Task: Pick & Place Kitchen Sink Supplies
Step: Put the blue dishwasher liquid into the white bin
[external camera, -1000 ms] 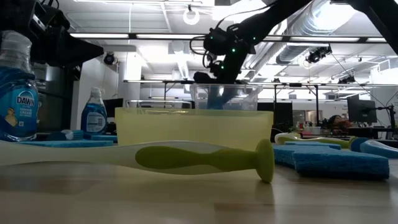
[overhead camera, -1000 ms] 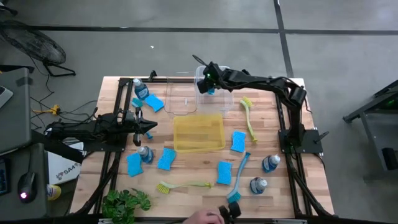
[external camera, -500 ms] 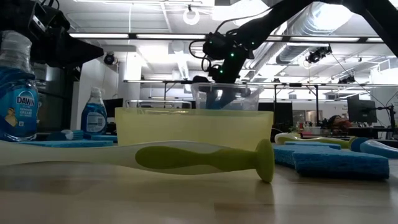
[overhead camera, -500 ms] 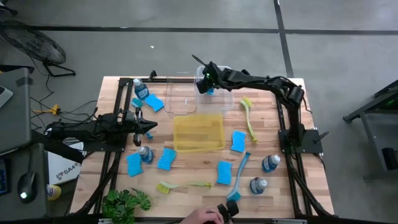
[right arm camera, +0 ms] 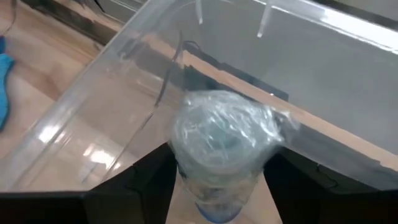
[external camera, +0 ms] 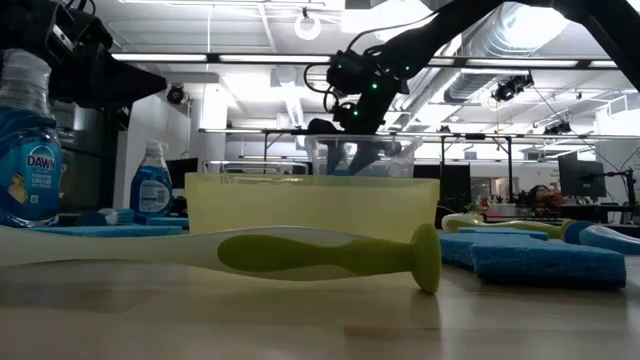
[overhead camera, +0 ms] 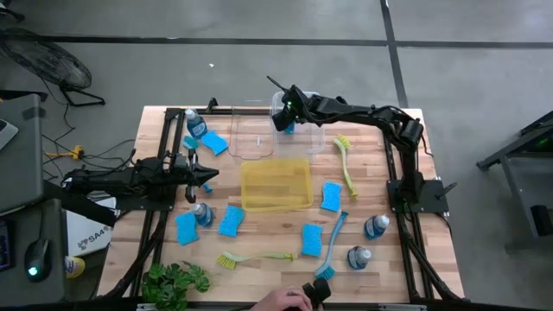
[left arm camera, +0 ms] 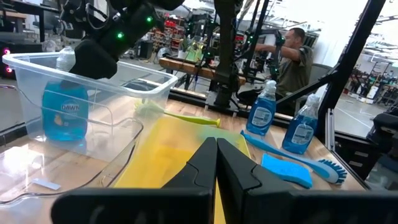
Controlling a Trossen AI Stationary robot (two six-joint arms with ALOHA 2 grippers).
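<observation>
right hand [overhead camera: 288, 117]: over the far middle of the table [overhead camera: 259, 233], inside the clear plastic bin [overhead camera: 304, 136], fingers [right arm camera: 146, 177] closed on the white cap of a small clear bottle of blue liquid [left arm camera: 64, 106].

bottle: upright in the bin's near-left corner, long axis vertical, cap up, label facing the left arm. whether its base touches the bin floor cannot be told.

left hand [overhead camera: 207, 175]: waits over the table's left side, pointing toward the yellow plastic bin [overhead camera: 275, 183], fingers [left arm camera: 205, 168] pressed together, holding nothing.

risks, judged: released above the floor, the bottle may tip against the wall; fingers drawn off sideways could drag the cap and topple it; the light bin may shift if the hand brushes its rim.

loose items: blue rectangular sponges [overhead camera: 330, 196], yellow-green dish brush [overhead camera: 344, 158], further bottles [overhead camera: 375, 226].
</observation>
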